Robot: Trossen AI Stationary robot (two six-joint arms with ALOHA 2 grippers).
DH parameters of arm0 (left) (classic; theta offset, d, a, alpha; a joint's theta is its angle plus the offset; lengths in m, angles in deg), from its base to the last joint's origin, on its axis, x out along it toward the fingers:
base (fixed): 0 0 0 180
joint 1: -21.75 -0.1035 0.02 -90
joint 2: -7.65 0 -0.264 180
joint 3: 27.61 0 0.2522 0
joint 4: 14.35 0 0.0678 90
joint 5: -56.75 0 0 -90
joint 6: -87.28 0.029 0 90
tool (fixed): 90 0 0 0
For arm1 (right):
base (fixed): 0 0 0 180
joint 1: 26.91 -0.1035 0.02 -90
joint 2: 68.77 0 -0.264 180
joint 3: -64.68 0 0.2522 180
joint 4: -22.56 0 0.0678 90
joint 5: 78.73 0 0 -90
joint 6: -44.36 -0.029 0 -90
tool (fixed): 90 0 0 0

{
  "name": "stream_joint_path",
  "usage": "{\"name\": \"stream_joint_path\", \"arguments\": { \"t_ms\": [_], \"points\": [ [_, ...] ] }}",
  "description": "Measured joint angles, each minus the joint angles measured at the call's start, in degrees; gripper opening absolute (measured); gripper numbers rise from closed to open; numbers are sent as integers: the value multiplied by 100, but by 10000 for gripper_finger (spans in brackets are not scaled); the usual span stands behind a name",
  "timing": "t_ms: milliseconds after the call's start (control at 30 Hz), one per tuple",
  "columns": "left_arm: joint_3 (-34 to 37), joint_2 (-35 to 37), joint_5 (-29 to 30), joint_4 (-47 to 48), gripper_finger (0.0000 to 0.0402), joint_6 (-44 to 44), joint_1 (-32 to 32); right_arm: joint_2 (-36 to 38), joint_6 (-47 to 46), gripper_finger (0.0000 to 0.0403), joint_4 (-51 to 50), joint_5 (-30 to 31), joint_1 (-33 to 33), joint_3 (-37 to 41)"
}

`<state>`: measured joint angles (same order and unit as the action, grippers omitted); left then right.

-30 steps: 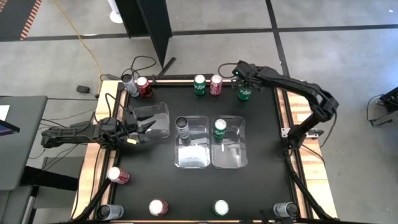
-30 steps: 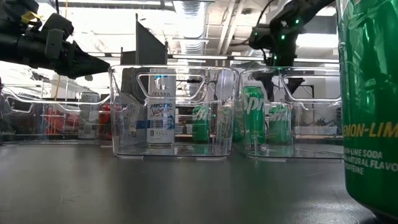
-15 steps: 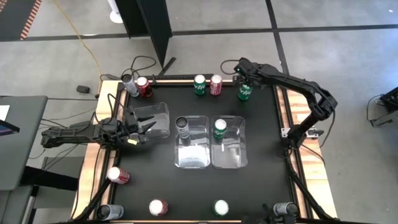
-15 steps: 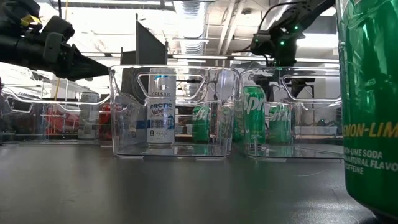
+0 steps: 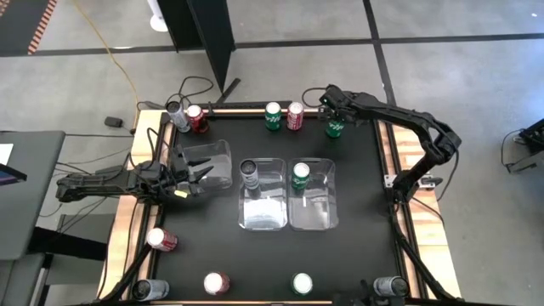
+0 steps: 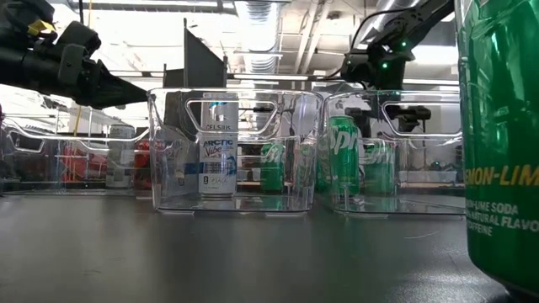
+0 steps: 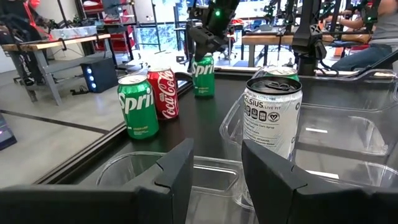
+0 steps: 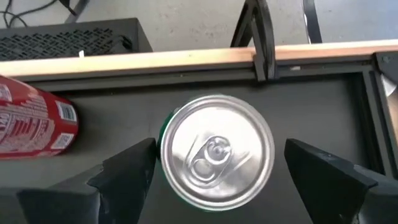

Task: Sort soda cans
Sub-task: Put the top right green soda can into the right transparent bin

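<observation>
Table [image 5: 357, 255] first: black top, wood edging. Three clear bins [image 5: 263, 195] mid-table; left one looks empty, middle holds a silver can [image 5: 250, 171], right holds a green can [image 5: 301, 175]. Left gripper [image 5: 197, 173] hovers over the left bin, fingers [image 7: 180, 171] spread apart, gripping nothing. Right gripper [image 5: 333, 109] sits directly above a green can [image 8: 216, 149] at the far edge, fingers parted either side of the lid, not closed on it. Beside that can: a red can [image 5: 295, 114] and another green one [image 5: 273, 116] close together. Far left corner: a silver can [image 5: 177, 114] and a red one [image 5: 196, 117]. Near edge: red can [image 5: 161, 240], silver [image 5: 150, 291], red [image 5: 216, 283], green [image 5: 302, 284], silver [image 5: 390, 287].
</observation>
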<state>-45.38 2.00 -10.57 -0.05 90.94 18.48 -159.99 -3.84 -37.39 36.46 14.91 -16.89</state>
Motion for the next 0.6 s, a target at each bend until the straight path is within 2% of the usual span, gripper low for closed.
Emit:
{"name": "stream_joint_path", "arguments": {
  "t_ms": [200,600],
  "points": [
    [0,0,0,2,132,2,0,0,-4,373,475,2,35,273],
    [0,0,0,7,132,2,0,0,-46,363,805,7,70,715]
  ]
}}
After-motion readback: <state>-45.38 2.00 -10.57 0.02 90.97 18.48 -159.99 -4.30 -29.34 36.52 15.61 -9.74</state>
